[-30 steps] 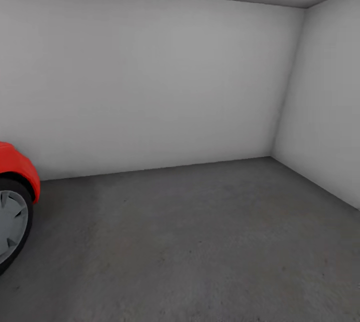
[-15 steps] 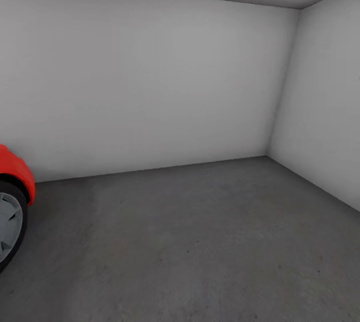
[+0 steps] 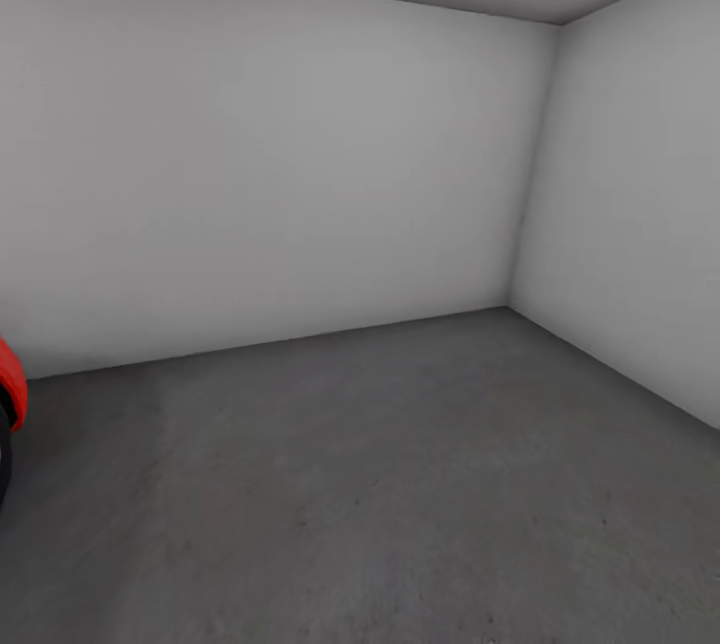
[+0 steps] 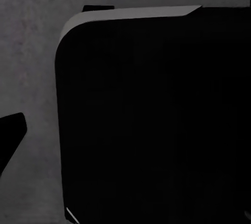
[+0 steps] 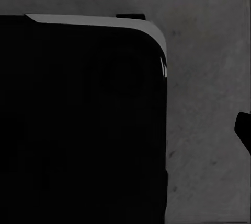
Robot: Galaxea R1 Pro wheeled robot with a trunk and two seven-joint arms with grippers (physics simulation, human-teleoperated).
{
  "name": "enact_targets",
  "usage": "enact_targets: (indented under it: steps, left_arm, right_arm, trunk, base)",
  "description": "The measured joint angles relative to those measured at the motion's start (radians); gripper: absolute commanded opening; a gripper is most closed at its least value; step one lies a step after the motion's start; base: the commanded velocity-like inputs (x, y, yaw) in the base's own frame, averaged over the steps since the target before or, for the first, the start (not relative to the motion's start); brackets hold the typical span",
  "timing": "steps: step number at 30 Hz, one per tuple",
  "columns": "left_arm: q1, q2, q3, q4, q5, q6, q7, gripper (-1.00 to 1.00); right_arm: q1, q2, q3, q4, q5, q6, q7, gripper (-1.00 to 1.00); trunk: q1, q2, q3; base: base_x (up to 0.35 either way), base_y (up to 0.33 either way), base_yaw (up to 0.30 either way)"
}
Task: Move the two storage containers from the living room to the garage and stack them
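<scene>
Now less red car (image 3: 8, 404) at the garage's left edge; pincer state impossible to tell.

Garage: dark mottled concrete floor (image 3: 400, 484), pale walls, seemingly bare.

walls (image 3: 250, 174) pale grey | floor (image 3: 400, 484) mottled dark grey | car (image 3: 8, 384) red

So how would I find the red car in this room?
Start at the big pale grey back wall of the garage and look down to where it meets the dark concrete floor. Follow that line to the head view's left edge: the red car peeks in there, the one bright thing among greys.
</scene>
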Motion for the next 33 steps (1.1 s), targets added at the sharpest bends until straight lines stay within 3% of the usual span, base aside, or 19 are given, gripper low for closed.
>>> enact_targets:
  steps: [7,27,33]
  left_arm:
    - [0.0,-0.023,0.004,-0.014,0.0,-0.06,-0.001,1.0]
    - [0.0,-0.024,0.006,-0.01,0.006,-0.075,-0.001,1.0]
    - [0.0,-0.023,0.011,-0.011,0.051,-0.074,-0.001,1.0]
  right_arm:
    - [0.0,-0.002,0.0,0.0,-0.005,0.001,0.0,1.0]
    - [0.0,-0.004,0.0,0.005,-0.004,0.001,0.0,1.0]
    - [0.0,-0.004,0.0,0.006,-0.004,-0.002,0.0,1.0]
  trunk:
    - [0.0,0.0,0.0]
    - [0.0,0.0,0.0]
    - [0.0,0.0,0.0]
  base:
    - [0.0,0.0,-0.287]
    - [0.0,0.0,-0.289]
    - [0.0,0.0,-0.289]
